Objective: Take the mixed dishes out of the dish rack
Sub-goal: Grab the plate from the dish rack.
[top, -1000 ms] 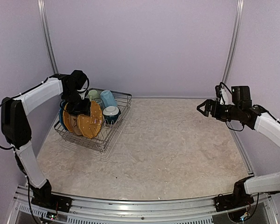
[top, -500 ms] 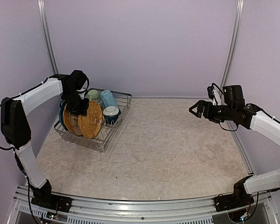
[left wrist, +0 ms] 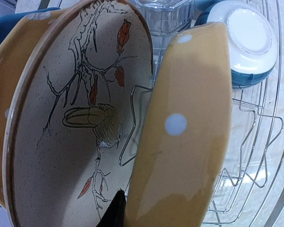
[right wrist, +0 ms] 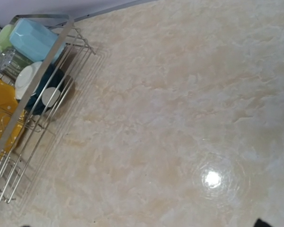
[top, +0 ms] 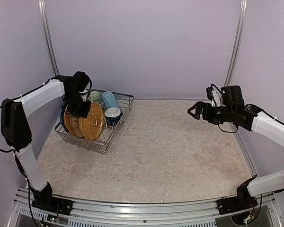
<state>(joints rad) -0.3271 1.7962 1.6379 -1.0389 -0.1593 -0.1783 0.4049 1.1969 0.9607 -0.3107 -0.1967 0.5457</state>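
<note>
1. Top view. The dish rack sits at the far-left corner of the tabletop, and every dish is in it.
2. The left gripper is down among the standing plates, on the orange-yellow dotted plate. The plate has barely shifted over the last second and has not lifted off.
3. The right gripper has slid left from the right edge toward mid-table, high above the surface. Its jaws are spread and empty. Judged: it is not heading to the rack for its own pick.
4. Left wrist view. One dark fingertip sits in the gap between the cream floral plate and the dotted plate. The other finger is hidden, but the grip is closed.
5. The dark-teal bowl rests on the wires beyond, with the clear glass at the top.
6. Right wrist view. The rack rim is at the left, holding the light blue mug, the green mug and the bowl. Bare tabletop fills the rest, and the fingers are scarcely visible.
</note>
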